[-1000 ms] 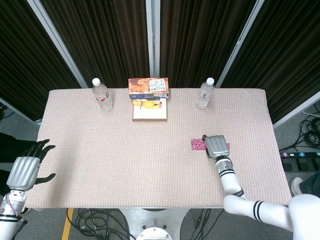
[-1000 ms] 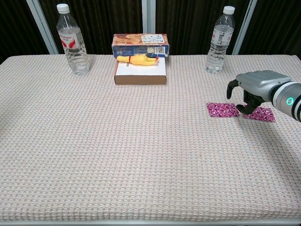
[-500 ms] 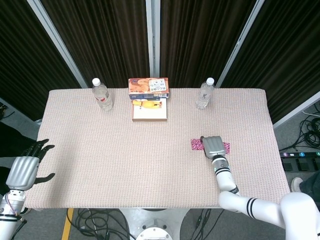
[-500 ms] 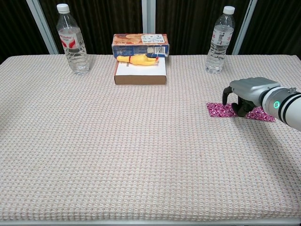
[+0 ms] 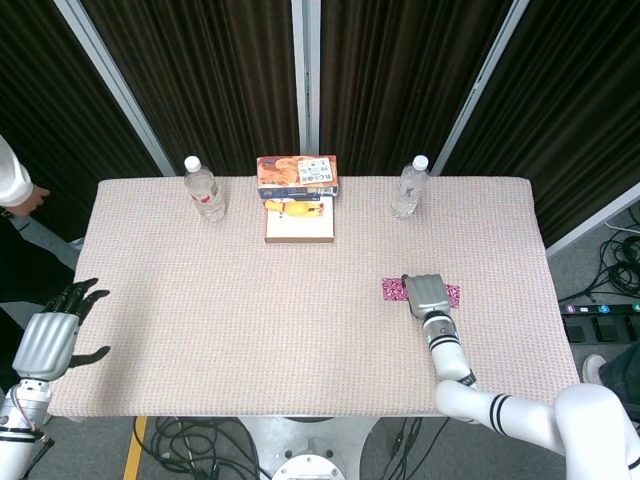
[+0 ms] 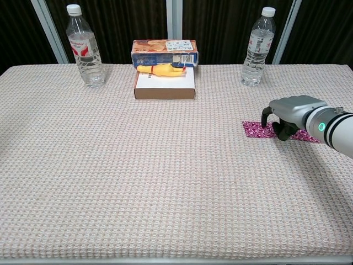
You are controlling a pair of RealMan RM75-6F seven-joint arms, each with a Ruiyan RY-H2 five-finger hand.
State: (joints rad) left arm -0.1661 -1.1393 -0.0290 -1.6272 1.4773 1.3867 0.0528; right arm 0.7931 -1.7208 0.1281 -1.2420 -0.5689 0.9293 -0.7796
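Note:
A shiny magenta packet (image 5: pixel 393 289) (image 6: pixel 255 130) lies flat on the woven table cover, right of the middle. My right hand (image 5: pixel 427 293) (image 6: pixel 289 110) is low over it and hides its middle. The curved fingers (image 6: pixel 266 116) come down onto the packet's left part, with the thumb behind them. The packet is not lifted. My left hand (image 5: pixel 50 340) hangs off the table's left edge with its fingers spread and holds nothing. It shows only in the head view.
At the back stand two water bottles (image 5: pixel 204 187) (image 5: pixel 408 187). Between them a snack box (image 5: pixel 297 174) stands behind a flat white box (image 5: pixel 298 222) with a yellow toy (image 6: pixel 161 69) on it. A person's white sleeve (image 5: pixel 14 181) shows at the far left.
My right hand has come down and slightly left onto the magenta packet. A person's sleeve has appeared at the left edge. The left hand has not moved.

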